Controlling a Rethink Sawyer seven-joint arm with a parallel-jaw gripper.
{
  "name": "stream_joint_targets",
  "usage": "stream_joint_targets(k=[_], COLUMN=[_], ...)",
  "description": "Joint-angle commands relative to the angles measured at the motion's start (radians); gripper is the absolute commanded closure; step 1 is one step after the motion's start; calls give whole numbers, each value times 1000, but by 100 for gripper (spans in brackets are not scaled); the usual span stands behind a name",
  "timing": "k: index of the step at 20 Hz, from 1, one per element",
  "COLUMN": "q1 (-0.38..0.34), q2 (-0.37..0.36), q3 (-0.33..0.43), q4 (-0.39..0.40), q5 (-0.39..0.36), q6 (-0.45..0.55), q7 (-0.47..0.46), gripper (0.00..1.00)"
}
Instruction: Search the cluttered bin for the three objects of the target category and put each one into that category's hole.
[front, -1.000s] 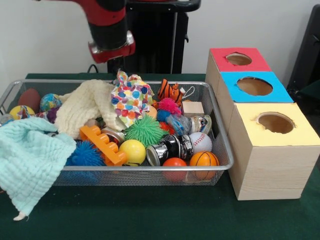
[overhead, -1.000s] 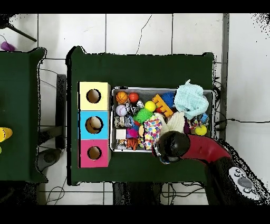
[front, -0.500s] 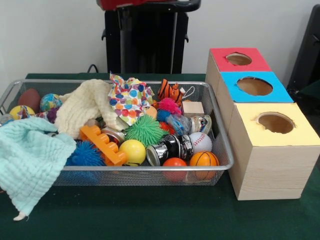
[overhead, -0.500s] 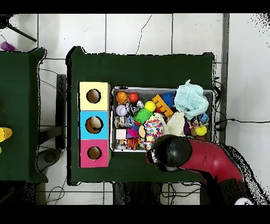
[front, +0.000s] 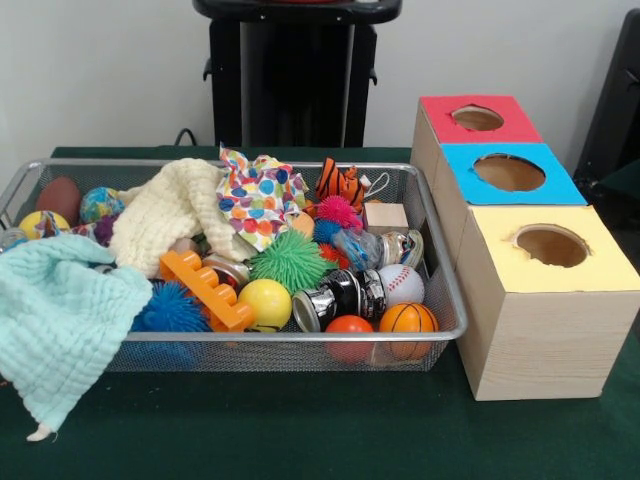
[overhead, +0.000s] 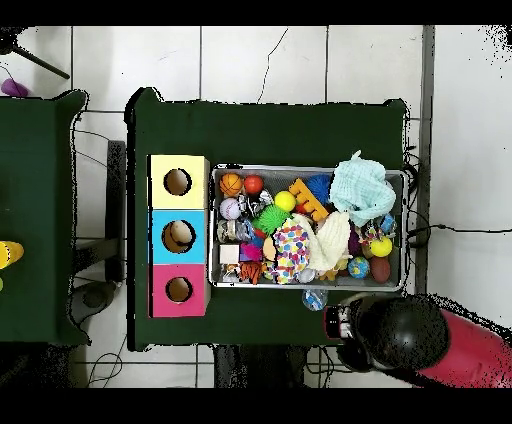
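Three boxes with round holes stand beside the wire basket, which is full of toys. The gripper sits outside the basket; I cannot tell its state. It should come straight down over one toy.

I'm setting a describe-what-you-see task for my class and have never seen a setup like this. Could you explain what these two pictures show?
Both pictures show the same moment. One camera faces the robot across a green table; the other looks straight down. The robot is a red and black arm on a black pedestal. Only the overhead picture shows the arm, outside the basket. Whether it holds anything cannot be seen. On the table stands a wire mesh basket full of toys and cloths: a mint cloth, a cream cloth, a spiky green ball, a baseball and a mini basketball. Beside it stand three wooden boxes with round holes, topped red, blue and yellow.
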Motion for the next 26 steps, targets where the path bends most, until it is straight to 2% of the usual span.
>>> stream_joint_targets(k=[1,3,6,11,15,19,26], q1=[-73,-94,-120,-106,-85,-66,-65], q2=[-66,-96,-126,-78,-77,-44,-61], q3=[-16,-19,-9,65,77,102,119], q4=[44,53,92,65,70,82,93], q5=[9,5,21,23,30,46,57], q6=[80,86,38,28,-2,-32,-30], q7=[-121,-146,-180,-175,-152,-141,-176], gripper=[100,100,100,100,100,100,100])
